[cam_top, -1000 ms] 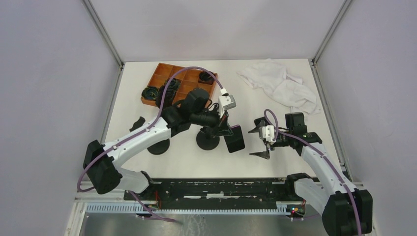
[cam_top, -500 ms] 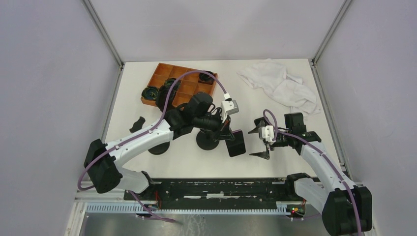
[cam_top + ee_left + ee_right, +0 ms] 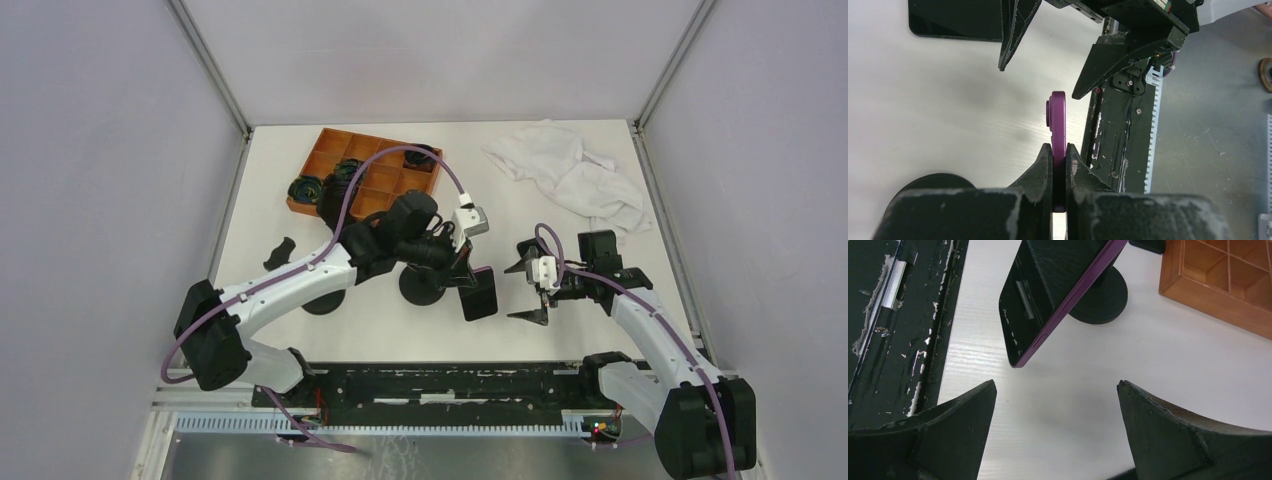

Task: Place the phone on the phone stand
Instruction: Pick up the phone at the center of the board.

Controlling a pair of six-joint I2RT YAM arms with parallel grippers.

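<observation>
My left gripper (image 3: 462,272) is shut on the phone (image 3: 479,293), a dark-screened phone with a purple edge. It holds the phone tilted above the table, just right of the black round-based phone stand (image 3: 422,282). In the left wrist view the purple phone edge (image 3: 1057,122) sticks out between the closed fingers (image 3: 1040,170). The right wrist view shows the phone (image 3: 1048,295) hanging in front of the stand's base (image 3: 1103,295). My right gripper (image 3: 530,290) is open and empty, right of the phone.
An orange compartment tray (image 3: 368,175) with black parts sits at the back left. A white cloth (image 3: 570,175) lies at the back right. A second black round base (image 3: 322,297) and a small black piece (image 3: 280,250) lie on the left.
My left gripper has lowered the phone slightly. The right arm has hardly moved.
</observation>
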